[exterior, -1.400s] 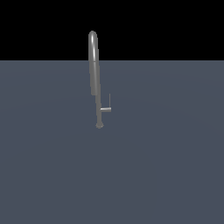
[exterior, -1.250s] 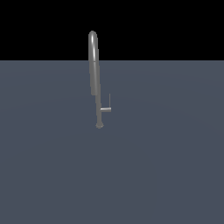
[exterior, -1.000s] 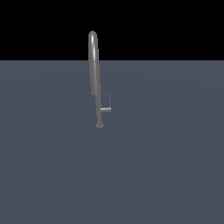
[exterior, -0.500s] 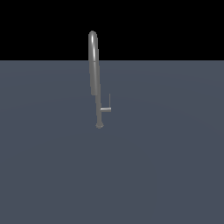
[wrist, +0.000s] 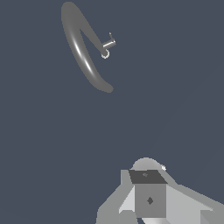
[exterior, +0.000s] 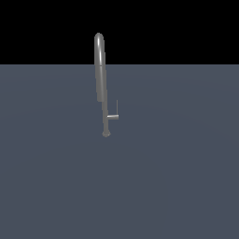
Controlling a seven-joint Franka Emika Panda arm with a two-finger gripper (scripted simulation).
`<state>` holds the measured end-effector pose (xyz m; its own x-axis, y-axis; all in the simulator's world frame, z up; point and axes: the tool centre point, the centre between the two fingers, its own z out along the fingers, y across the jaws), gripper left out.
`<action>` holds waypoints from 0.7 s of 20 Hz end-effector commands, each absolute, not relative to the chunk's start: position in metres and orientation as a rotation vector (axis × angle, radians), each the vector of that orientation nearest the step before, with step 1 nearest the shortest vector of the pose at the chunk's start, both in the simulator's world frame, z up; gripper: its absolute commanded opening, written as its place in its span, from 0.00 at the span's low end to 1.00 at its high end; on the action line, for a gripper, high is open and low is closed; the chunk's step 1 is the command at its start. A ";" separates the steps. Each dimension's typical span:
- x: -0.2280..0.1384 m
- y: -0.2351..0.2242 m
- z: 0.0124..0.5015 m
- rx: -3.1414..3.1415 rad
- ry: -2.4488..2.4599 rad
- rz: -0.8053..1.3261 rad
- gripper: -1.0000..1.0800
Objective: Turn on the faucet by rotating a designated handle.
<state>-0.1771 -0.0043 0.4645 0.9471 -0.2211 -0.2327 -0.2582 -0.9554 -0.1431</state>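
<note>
The faucet (exterior: 99,74) is standing upright on the grey tabletop (exterior: 177,177), slightly toward the exterior view's left of centre, with its arched top rising against the black background. The handle (exterior: 112,116) is projecting sideways from the lower part of the pipe toward the exterior view's right, and its thin rod lever is pointing upward. No part of the arm is showing in the exterior view.

In the wrist view the faucet (wrist: 83,50) is appearing foreshortened from above, with the handle (wrist: 109,43) well apart from the gripper (wrist: 148,199). Only the grey and white body of the gripper is showing; the fingertips are out of frame, so I cannot tell whether it is open or closed. It is carrying nothing visible.

Judgement: the approach step is in hand and contact is not yet made. The next move is calling for travel toward the handle, alignment beside the rod lever, then a push or grasp to rotate it about the stub.
</note>
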 end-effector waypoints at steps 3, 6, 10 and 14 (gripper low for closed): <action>-0.151 -0.003 0.452 -2.844 0.445 0.412 0.00; -0.135 -0.003 0.443 -2.783 0.497 0.472 0.00; -0.112 -0.003 0.430 -2.697 0.565 0.550 0.00; -0.090 -0.004 0.415 -2.605 0.631 0.625 0.00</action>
<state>-0.0989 -0.0034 0.4204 0.8184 -0.3247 -0.4742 -0.4790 -0.8413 -0.2507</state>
